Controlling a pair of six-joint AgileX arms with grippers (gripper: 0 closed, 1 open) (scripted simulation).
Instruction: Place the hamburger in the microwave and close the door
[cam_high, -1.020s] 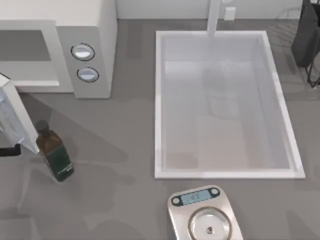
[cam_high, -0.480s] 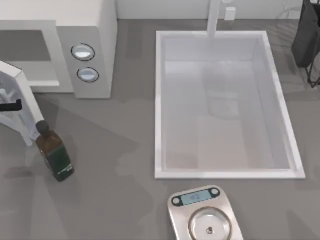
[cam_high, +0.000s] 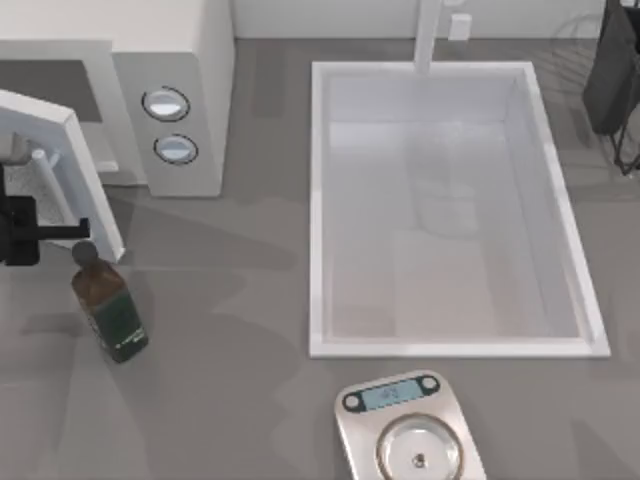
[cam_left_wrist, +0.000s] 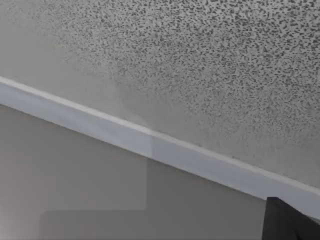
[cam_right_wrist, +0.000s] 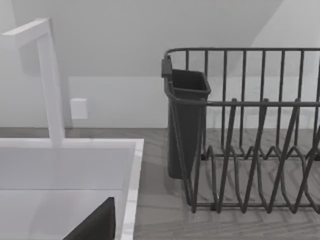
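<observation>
At the far left corner of the table stands the microwave (cam_high: 170, 95), a big white box with its long side running left to right and its front turned toward the near edge. Its pale grey control panel (cam_high: 172, 128) sits at the right end of the front and carries two round dials with silver rims, one above the other. The dark cavity (cam_high: 45, 78) is to the left of the panel. The door (cam_high: 70, 170) is half open: it stands out from the front at an angle, its free edge pointing toward the near right, and its slim white bar handle (cam_high: 52, 187) runs along the outer face. From the left wrist view, the door's speckled grey window (cam_left_wrist: 210, 65) is very close, with the white frame strip (cam_left_wrist: 150, 145) crossing below it.

The left gripper (cam_high: 25, 230) is at the table's left edge, just beside the handle; I cannot tell how far its fingers are apart or if they hold anything. A dark green bottle (cam_high: 108, 308) stands just near the door's free edge.

The white sink (cam_high: 315, 200) lies right of the microwave, a scale (cam_high: 410, 430) near it, and a dark wire rack (cam_right_wrist: 250, 135) at the far right. The right gripper's state cannot be told.
</observation>
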